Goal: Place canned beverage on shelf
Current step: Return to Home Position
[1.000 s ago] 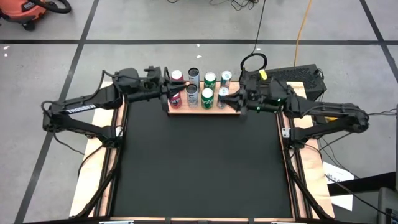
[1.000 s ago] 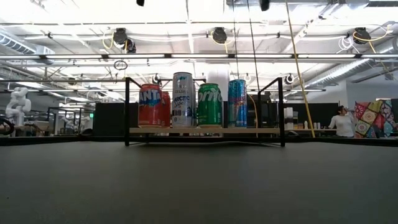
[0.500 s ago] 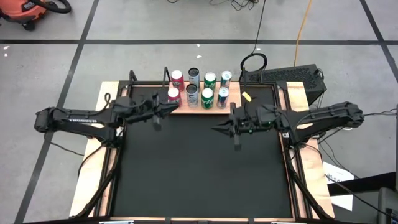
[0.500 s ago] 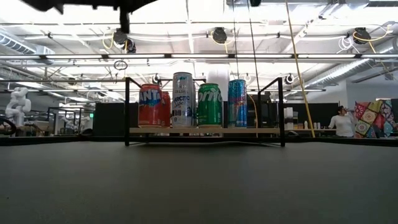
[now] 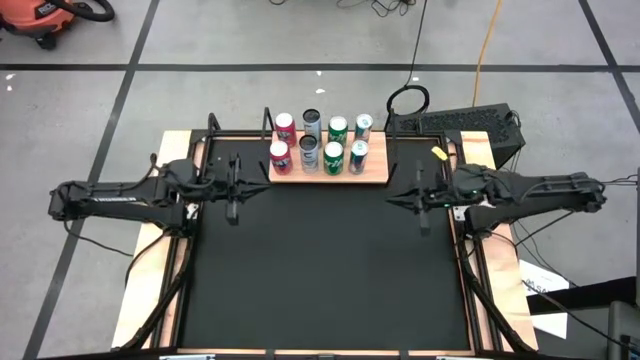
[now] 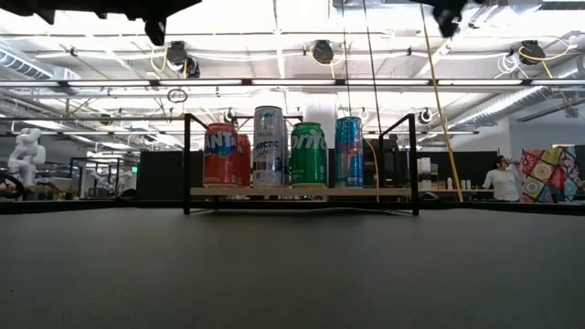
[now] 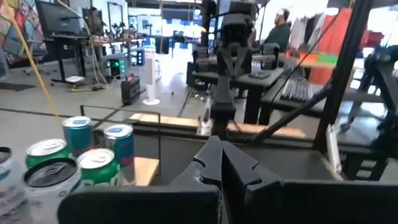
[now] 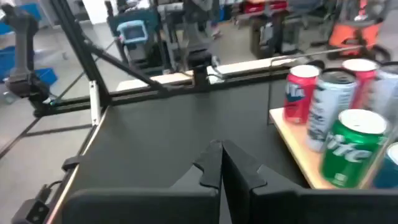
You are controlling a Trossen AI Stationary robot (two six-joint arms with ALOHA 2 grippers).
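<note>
The light wooden shelf (image 5: 376, 176) stands at the far middle of the black tabletop on its thin black rod brackets (image 6: 186, 164). Several cans stand upright on it in two rows: red (image 6: 220, 155), white (image 6: 269, 146), green (image 6: 308, 153) and blue (image 6: 348, 151). My left gripper (image 5: 244, 184) is shut and empty, above the table to the left of the shelf, a little nearer than it. My right gripper (image 5: 392, 197) is shut and empty, to the right of the shelf and nearer than it. The cans also show in the left wrist view (image 7: 99, 165) and in the right wrist view (image 8: 348, 146).
The black tabletop (image 5: 320, 270) stretches from the shelf to the near edge. A black frame rail (image 5: 300, 131) runs behind the shelf. A dark keyboard-like device (image 5: 470, 122) lies off the table's far right corner. Room furniture and a person (image 6: 503, 178) show far behind.
Both grippers have drawn away from the shelf's two ends: the left one toward the table's left edge, the right one first toward the near edge and then toward the right edge. The shelf and its cans have stayed where they were.
</note>
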